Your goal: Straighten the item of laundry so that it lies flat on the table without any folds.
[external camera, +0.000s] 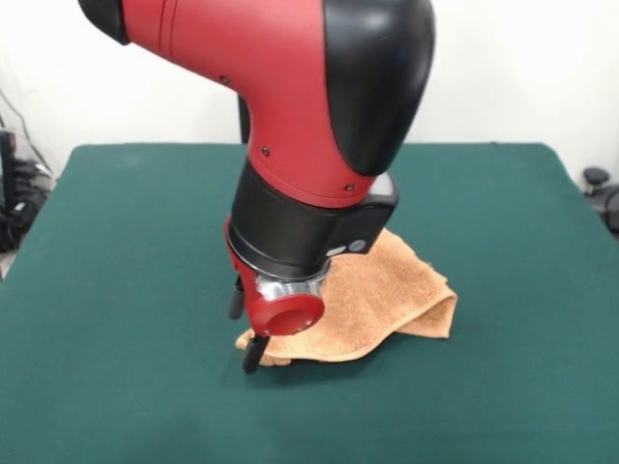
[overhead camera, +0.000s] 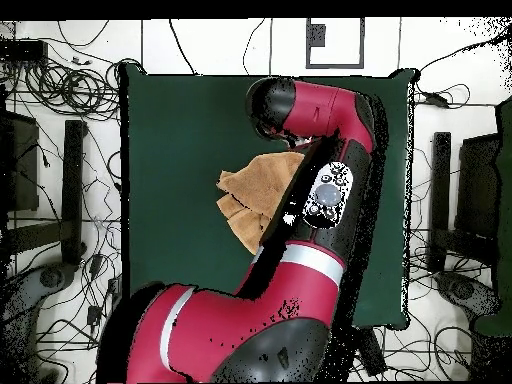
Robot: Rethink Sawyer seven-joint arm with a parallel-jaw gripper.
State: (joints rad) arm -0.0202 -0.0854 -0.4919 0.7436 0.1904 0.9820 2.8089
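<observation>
The orange-tan towel (external camera: 387, 290) lies crumpled and folded over itself near the middle of the green table (external camera: 116, 242). In the front view its right side bulges up in a rolled fold. My gripper (external camera: 245, 329) points down at the towel's near left corner, well above the table, and does not touch the cloth. The red wrist hides part of the gripper. In the overhead view the towel (overhead camera: 250, 190) shows as a bunched shape left of the arm, with part of it under the arm. The gripper is hidden there.
The red and black arm (external camera: 319, 116) reaches over the middle of the table and covers the towel's far part. Cables and stands (overhead camera: 60, 90) surround the table (overhead camera: 170, 130) on the floor.
</observation>
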